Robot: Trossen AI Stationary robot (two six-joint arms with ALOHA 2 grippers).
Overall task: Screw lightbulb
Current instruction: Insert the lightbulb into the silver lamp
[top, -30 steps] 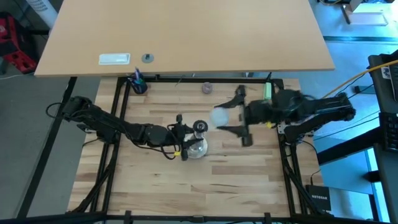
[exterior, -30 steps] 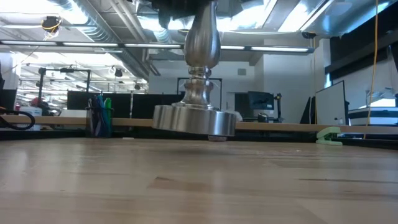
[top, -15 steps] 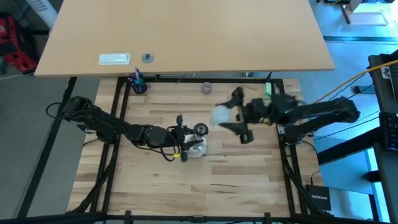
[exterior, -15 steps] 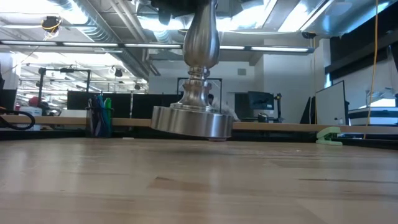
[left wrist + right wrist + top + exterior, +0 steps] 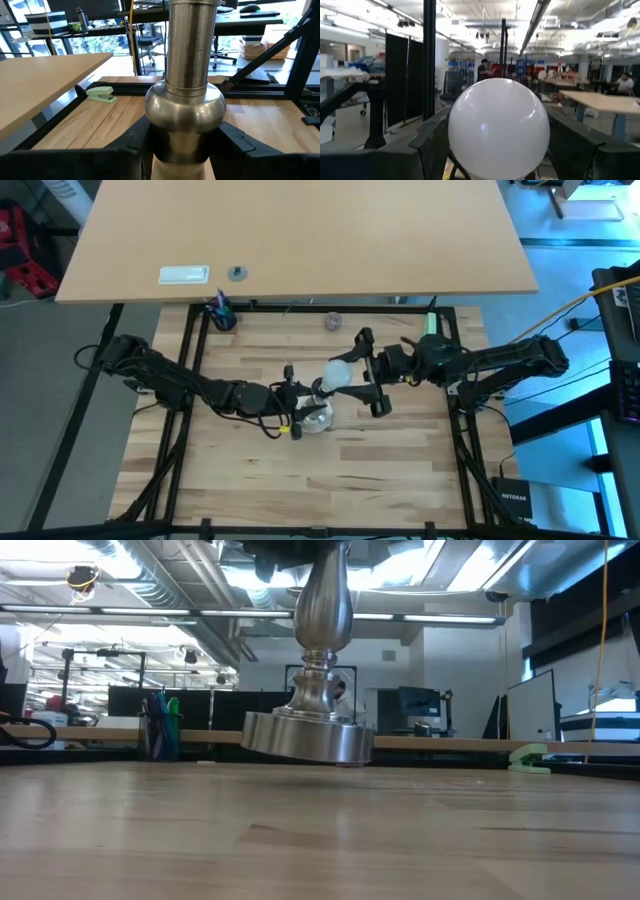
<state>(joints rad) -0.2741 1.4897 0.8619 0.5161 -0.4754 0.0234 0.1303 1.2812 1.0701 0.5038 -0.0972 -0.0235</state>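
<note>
The silvery stand [image 5: 315, 416] with its dark socket [image 5: 322, 387] is held by my left gripper [image 5: 293, 396] mid-table. In the low view its round base [image 5: 308, 736] hangs tilted just above the wood. My right gripper [image 5: 355, 370] is shut on the white lightbulb [image 5: 339, 372], right beside the socket on its right side. I cannot tell whether bulb and socket touch. The bulb's screw base is hidden behind its globe [image 5: 498, 127]. My left gripper pinches the stand's stem just below its rounded bulge [image 5: 185, 107], one finger [image 5: 131, 147] on each side. It comes level from the table's left. The stand is lifted, tilted, its base clear of the table. My right gripper pinches the bulb's globe [image 5: 455, 135] between its two fingers [image 5: 430, 137]. It comes about level from the table's right. The bulb is lifted clear of the table.
A small greyish knob [image 5: 332, 321], a green stapler-like thing [image 5: 430, 326] and a cup of pens [image 5: 222, 315] lie along the far edge. A large tan desk [image 5: 300, 230] stands beyond. Dark frame rails [image 5: 455, 420] border the wooden table; the near half is bare wood.
My right gripper has carried the bulb toward the table's left, from well right of the stand to right beside its socket, still shut on it. My left gripper has kept the stand lifted; its base has shifted slightly.
</note>
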